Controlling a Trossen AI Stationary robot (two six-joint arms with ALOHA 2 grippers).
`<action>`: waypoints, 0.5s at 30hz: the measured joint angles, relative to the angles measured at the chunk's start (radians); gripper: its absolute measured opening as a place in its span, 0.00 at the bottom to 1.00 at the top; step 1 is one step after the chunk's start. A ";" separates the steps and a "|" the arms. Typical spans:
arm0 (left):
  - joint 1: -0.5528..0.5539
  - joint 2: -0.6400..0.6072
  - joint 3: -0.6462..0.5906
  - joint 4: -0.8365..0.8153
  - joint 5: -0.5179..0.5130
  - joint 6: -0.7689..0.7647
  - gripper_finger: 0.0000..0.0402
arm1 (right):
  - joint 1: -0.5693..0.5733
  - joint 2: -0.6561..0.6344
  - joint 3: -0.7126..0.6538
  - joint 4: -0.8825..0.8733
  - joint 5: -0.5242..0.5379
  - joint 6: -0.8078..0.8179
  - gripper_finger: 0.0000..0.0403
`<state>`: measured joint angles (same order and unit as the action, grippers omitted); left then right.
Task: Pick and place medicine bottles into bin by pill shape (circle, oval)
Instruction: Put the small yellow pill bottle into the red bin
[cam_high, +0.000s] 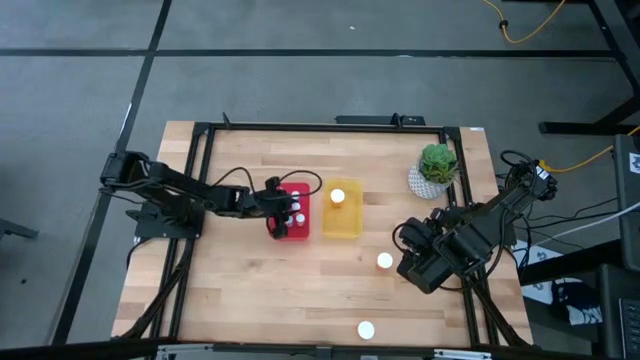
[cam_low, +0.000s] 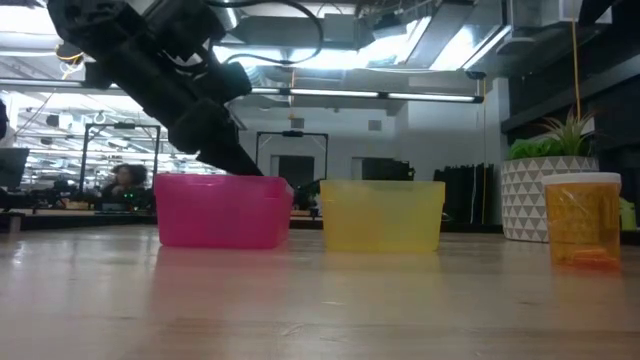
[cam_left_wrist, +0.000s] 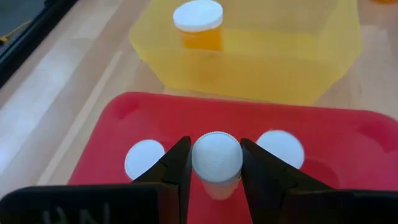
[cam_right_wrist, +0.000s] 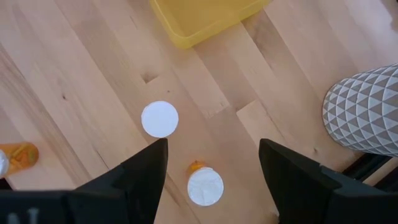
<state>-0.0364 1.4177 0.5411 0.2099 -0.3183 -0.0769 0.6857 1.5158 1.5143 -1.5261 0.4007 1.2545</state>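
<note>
My left gripper (cam_high: 281, 212) reaches from the table's left into the red bin (cam_high: 303, 226) and is shut on a white-capped medicine bottle (cam_left_wrist: 216, 155). Two more white-capped bottles (cam_left_wrist: 144, 159) (cam_left_wrist: 281, 148) stand in the red bin on either side of it. The yellow bin (cam_high: 343, 222) beside it holds an orange bottle with a white cap (cam_left_wrist: 199, 25). My right gripper (cam_right_wrist: 213, 149) is open and empty above the table at the right. Two white-capped bottles (cam_right_wrist: 160, 119) (cam_right_wrist: 205, 185) stand on the wood under it. Another bottle (cam_high: 366, 329) stands near the front edge. My left gripper pinches the bottle at its white cap (cam_left_wrist: 198, 163) between its two fingers, one on each side. The fingers come slanting down from the table's left into the red bin. The bottle is upright, its body below the fingers. I cannot tell whether its base rests on the bin floor.
A potted green plant in a patterned white pot (cam_high: 436, 170) stands at the back right, close to my right arm. The two bins stand side by side mid-table. An orange bottle (cam_low: 582, 220) stands at the right of the low view. A black frame (cam_high: 200, 140) borders the table.
</note>
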 joint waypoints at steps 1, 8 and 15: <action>0.000 0.003 0.000 -0.003 -0.003 0.000 0.25 | 0.000 0.000 0.000 0.000 0.000 0.000 0.63; 0.000 0.003 0.000 0.009 -0.005 0.000 0.25 | 0.000 0.000 0.000 0.000 0.000 -0.001 0.63; 0.001 0.003 0.000 0.008 -0.005 0.000 0.25 | 0.000 0.000 0.000 0.000 0.000 -0.002 0.63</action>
<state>-0.0358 1.4208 0.5411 0.2183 -0.3234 -0.0769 0.6857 1.5158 1.5143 -1.5265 0.4005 1.2530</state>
